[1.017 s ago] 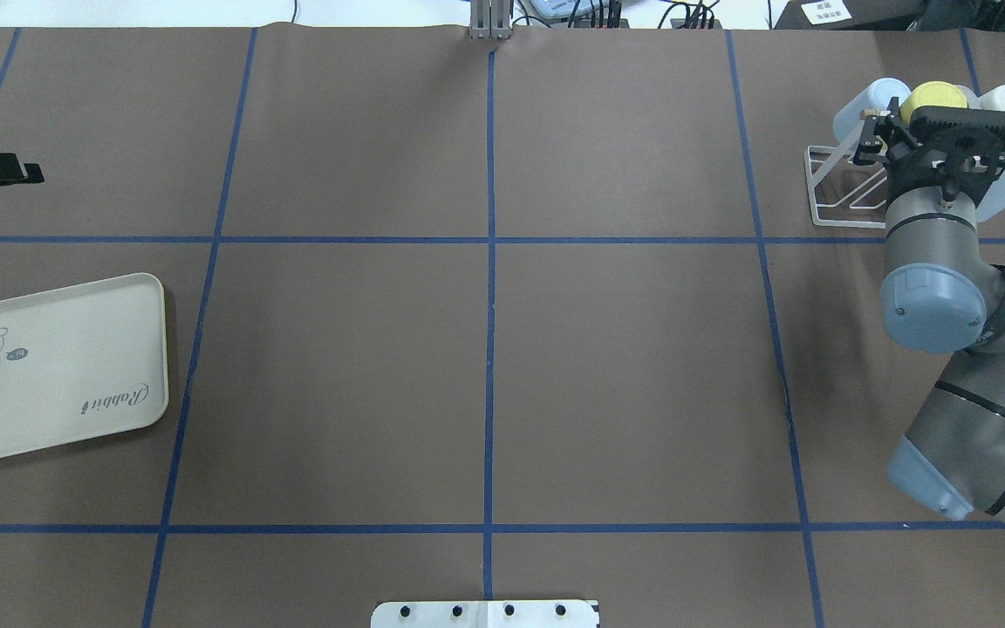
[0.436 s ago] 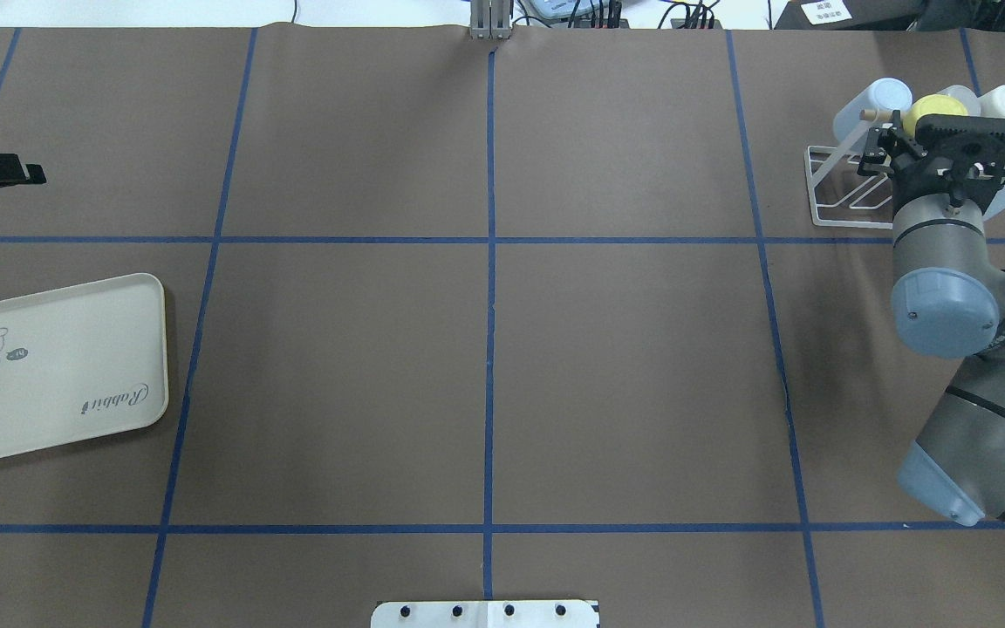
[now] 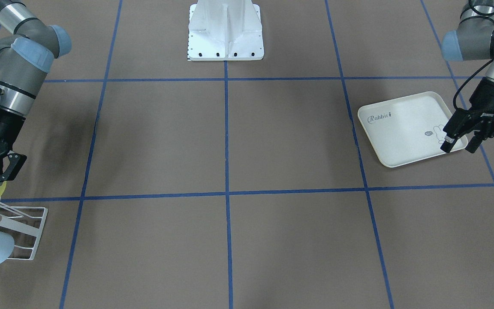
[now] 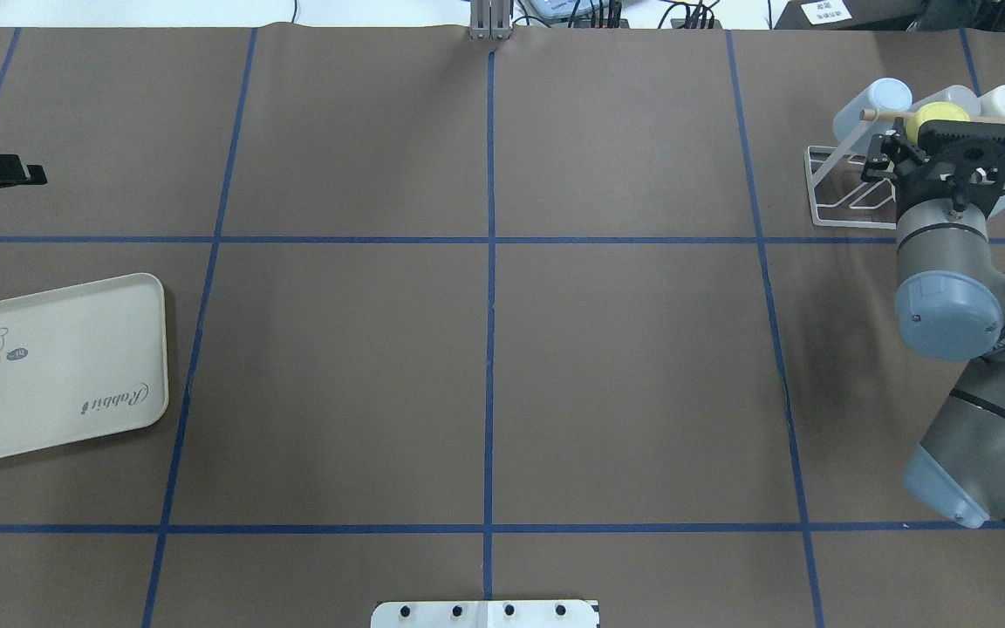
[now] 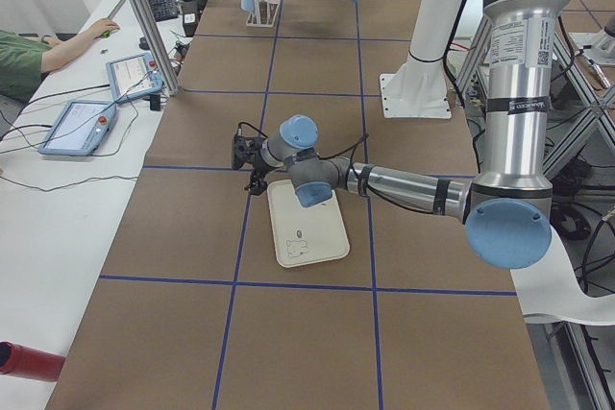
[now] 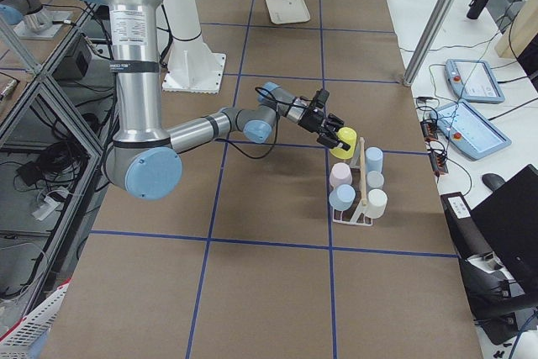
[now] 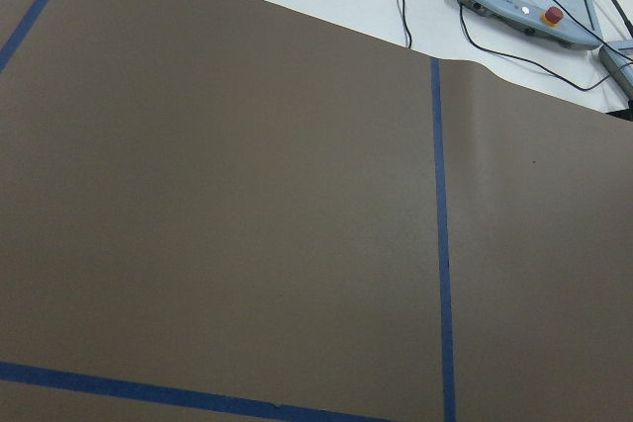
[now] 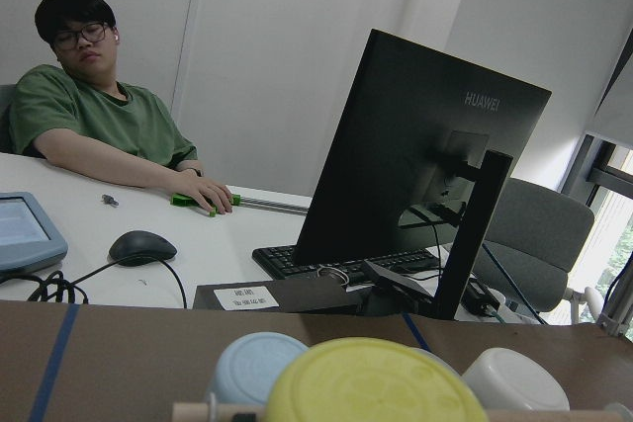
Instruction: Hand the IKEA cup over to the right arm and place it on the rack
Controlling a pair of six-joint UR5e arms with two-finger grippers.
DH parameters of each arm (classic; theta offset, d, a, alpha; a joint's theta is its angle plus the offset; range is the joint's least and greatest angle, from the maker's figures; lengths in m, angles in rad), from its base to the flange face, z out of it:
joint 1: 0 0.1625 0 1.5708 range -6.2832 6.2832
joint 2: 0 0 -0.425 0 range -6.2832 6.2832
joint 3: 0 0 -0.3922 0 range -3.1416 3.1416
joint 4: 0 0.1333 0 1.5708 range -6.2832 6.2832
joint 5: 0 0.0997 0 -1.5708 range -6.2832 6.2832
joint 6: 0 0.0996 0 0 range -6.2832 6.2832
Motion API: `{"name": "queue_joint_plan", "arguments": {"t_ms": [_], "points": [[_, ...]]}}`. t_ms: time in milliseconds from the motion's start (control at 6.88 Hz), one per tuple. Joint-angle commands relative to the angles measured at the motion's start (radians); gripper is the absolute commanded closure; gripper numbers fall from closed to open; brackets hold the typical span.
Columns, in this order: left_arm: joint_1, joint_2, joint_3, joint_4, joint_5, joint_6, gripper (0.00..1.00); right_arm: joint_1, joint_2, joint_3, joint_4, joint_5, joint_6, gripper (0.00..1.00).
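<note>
At the rack (image 4: 856, 196), right fingers (image 3: 13, 163) pinch the yellow cup (image 4: 934, 113); released off-target, it could tumble onto the bench (image 4: 485, 349). Left fingers (image 3: 472, 143) hang spread.

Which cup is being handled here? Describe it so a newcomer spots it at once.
Find the white wire rack at the table's far corner on the robot's right. There the right gripper holds the yellow cup. The other cups on the rack are pale blue, pinkish or white, so it is the only yellow one.
</note>
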Motion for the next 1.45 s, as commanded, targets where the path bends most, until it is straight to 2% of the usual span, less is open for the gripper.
{"name": "queue_joint_plan", "arguments": {"t_ms": [0, 1308], "points": [[0.0, 0.002, 0.0, -0.003, -0.001, 0.001, 0.0, -0.001, 0.001, -0.003, 0.0, 0.022, 0.004, 1.0], [-0.002, 0.002, -0.005, -0.001, -0.001, 0.0, 0.0, -0.005, 0.01, -0.034, 0.002, 0.062, 0.002, 0.98]]}}
